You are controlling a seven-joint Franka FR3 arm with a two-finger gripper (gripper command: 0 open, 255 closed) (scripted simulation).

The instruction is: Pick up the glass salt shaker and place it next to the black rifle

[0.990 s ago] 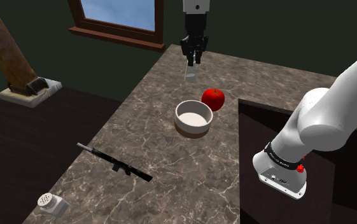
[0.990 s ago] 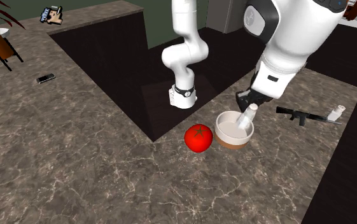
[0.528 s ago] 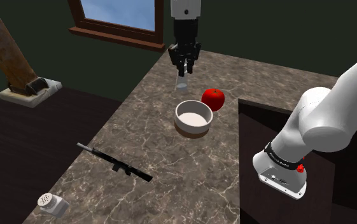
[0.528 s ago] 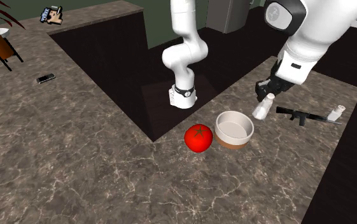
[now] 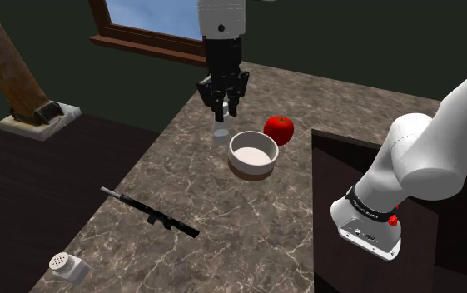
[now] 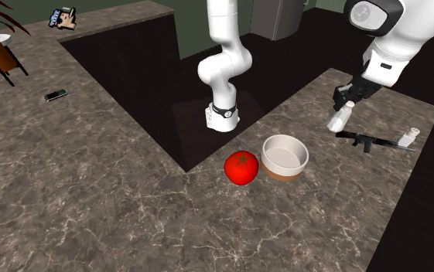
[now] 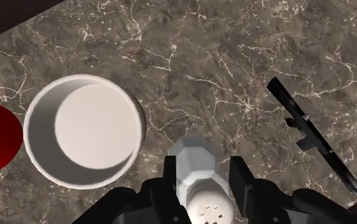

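Observation:
My black gripper (image 5: pixel 222 108) is shut on a pale, clear salt shaker (image 5: pixel 221 131) that hangs below the fingers above the marble counter, just beyond the bowl on the shoulder view's left. In the wrist view the fingers (image 7: pixel 170 177) clasp the shaker (image 7: pixel 196 167) near its perforated cap. The black rifle (image 5: pixel 150 212) lies flat on the counter, nearer the front edge. In the second exterior view the held shaker (image 6: pixel 340 118) hovers a little short of the rifle (image 6: pixel 366 141), under the gripper (image 6: pixel 347 100). The rifle (image 7: pixel 314 137) lies off to one side of the fingers.
A white bowl (image 5: pixel 253 154) and a red tomato (image 5: pixel 279 129) sit beside the arm's stand recess. A second white shaker (image 5: pixel 67 266) lies on its side by the rifle's muzzle near the counter corner. The counter (image 5: pixel 215 241) drops off at the shoulder view's left.
The gripper carried the shaker from the far side of the bowl toward the shoulder view's left and lower, closer to the rifle. Bowl, tomato and rifle stayed put.

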